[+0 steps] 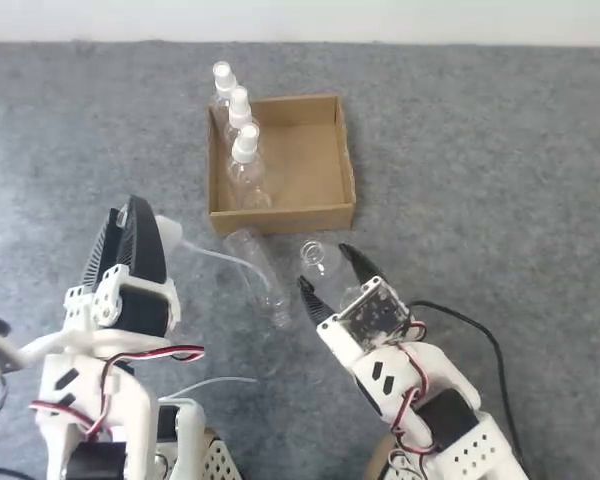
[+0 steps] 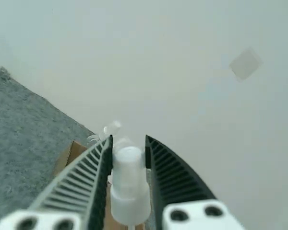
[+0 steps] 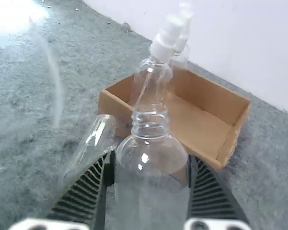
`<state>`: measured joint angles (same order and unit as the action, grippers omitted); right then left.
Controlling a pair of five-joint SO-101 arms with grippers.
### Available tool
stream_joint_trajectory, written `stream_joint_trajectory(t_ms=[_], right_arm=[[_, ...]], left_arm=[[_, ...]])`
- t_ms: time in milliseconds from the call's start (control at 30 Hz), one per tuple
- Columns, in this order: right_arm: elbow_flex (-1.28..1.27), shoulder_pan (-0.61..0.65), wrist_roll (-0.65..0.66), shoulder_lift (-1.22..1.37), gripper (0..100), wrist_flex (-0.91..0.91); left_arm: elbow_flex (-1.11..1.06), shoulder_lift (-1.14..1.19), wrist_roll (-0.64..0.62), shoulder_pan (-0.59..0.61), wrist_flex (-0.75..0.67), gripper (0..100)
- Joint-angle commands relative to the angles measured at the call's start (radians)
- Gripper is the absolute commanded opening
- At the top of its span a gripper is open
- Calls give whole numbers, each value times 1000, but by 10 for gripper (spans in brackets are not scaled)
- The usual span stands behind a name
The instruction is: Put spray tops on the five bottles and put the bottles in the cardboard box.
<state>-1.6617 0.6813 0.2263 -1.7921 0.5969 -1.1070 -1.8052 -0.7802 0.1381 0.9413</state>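
My right gripper [image 1: 328,272] is shut on an upright clear bottle [image 1: 318,257] with an open neck, just in front of the cardboard box [image 1: 325,215]. In the right wrist view the bottle [image 3: 150,158] stands between the two fingers, which touch its sides. A second uncapped bottle [image 1: 261,268] lies on its side beside it, on the left. My left gripper [image 1: 160,232] is held above the table at the left, shut on a white spray top [image 2: 129,184] whose thin tube [image 1: 225,257] trails toward the lying bottle. Three bottles with spray tops [image 1: 245,145] stand along the box's left wall.
Grey carpet-like cloth [image 1: 480,150] covers the table. The right part of the box floor [image 1: 310,160] is bare. A black cable [image 1: 475,335] runs behind the right arm. A white wall [image 2: 182,57] rises past the far edge.
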Motion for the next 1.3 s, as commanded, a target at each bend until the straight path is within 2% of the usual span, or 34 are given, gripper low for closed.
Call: stream_joint_trajectory(t_ms=[0,267,467,733,1100,1267], right_arm=[[-21,19,46,-18,101,8],[-21,19,44,-18,102,18],[-21,18,48,-10,102,19],[-21,22,49,-16,102,19],[-21,24,49,-15,101,19],[-21,58,51,-7,101,19]], left_arm=[[74,-20,-28,-5,-57,12],[70,-20,-31,-6,-244,12],[27,-20,-164,-6,-216,12],[-91,-20,-164,-6,-222,12],[-117,-20,-164,-12,-224,12],[-154,-20,-164,-9,-299,12]])
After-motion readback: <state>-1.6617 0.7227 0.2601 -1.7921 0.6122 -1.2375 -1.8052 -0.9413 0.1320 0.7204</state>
